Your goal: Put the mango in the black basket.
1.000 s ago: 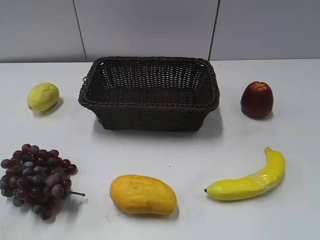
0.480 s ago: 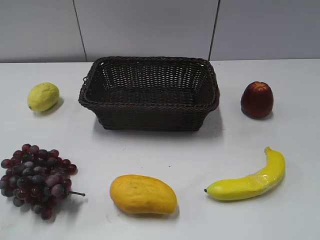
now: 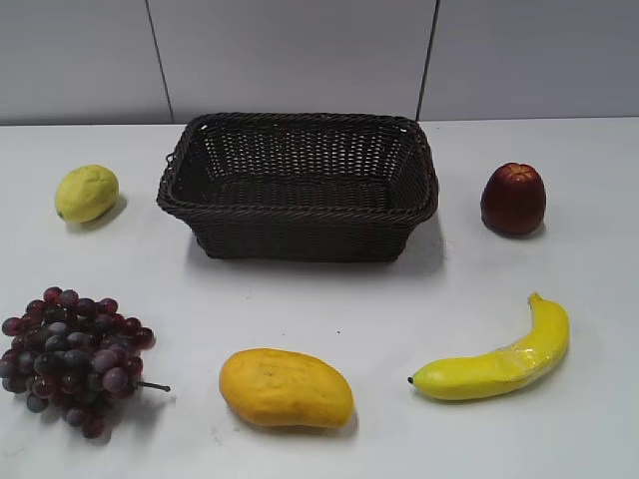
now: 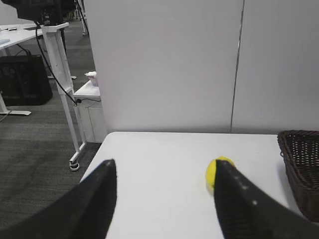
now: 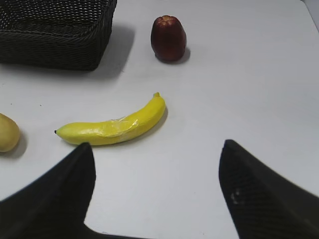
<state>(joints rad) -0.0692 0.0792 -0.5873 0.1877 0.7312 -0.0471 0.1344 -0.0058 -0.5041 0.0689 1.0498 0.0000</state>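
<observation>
- Left gripper [image 4: 162, 199]: jaws spread wide, holding nothing, above the table's left edge near the lemon [image 4: 218, 172].
- Right gripper [image 5: 157, 191]: jaws wide apart, empty, off to the right of the banana [image 5: 117, 125].
- Mango [image 3: 286, 387]: orange-yellow, mottled, lying at front edge, well apart from the black basket [image 3: 300, 185] at back centre.
- Nothing moved since earlier frames.
</observation>
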